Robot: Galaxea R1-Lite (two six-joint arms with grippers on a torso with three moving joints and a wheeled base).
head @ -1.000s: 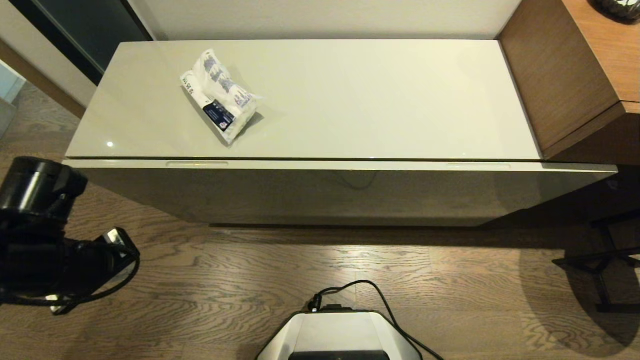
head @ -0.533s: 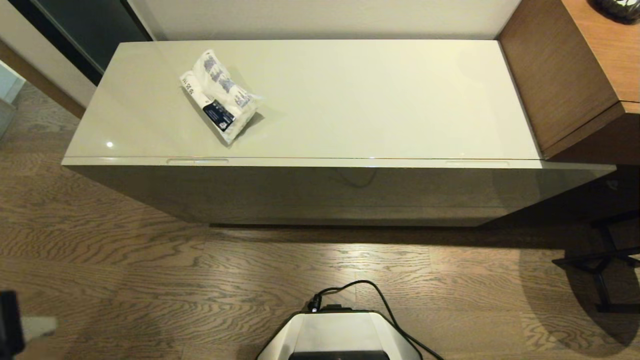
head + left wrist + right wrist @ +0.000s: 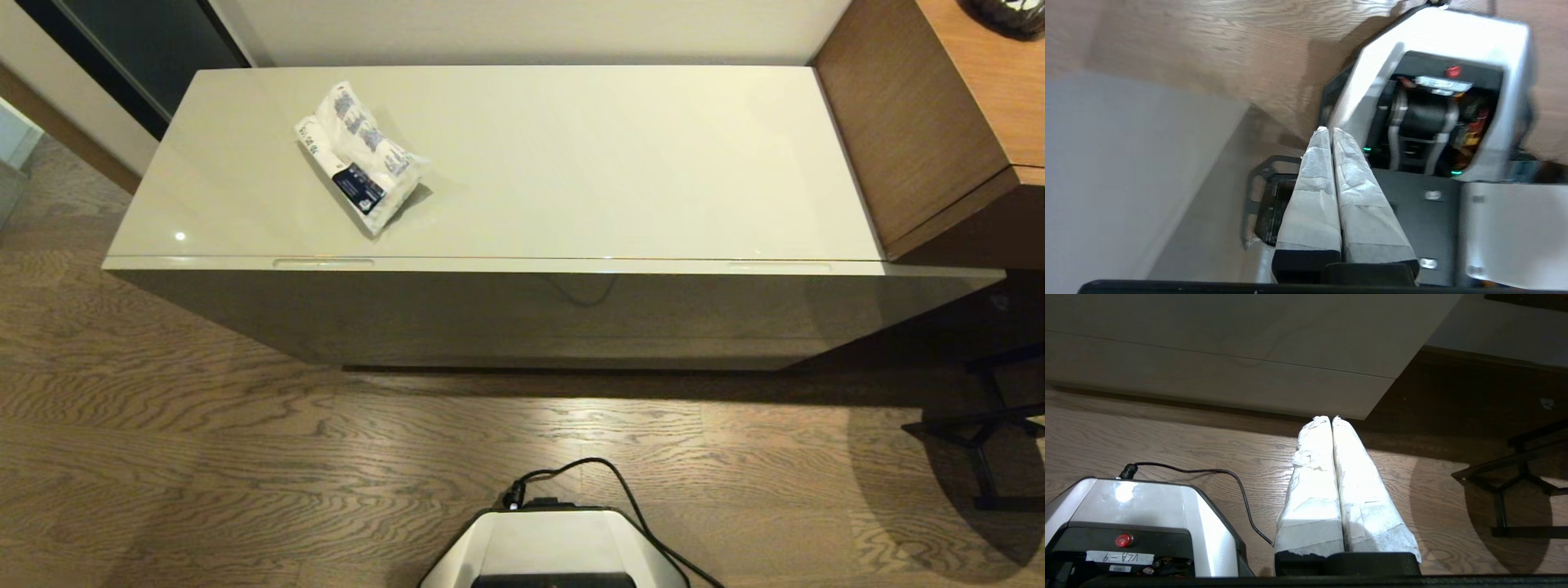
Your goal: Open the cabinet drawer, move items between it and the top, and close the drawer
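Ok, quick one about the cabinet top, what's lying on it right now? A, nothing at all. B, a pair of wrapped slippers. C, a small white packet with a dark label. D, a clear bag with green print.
C: the head view shows only a small white packet with blue-grey print and a dark label lying toward the left end of the cabinet top, above the shut drawer.

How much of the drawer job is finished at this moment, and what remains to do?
It looks finished or nearly so. The cabinet drawer sits shut, flush under the top, and the small white packet lies on that top. No clear bag shows; whether it is inside cannot be told. Nothing is in hand: the left gripper and right gripper are shut, empty, down near the robot's base.
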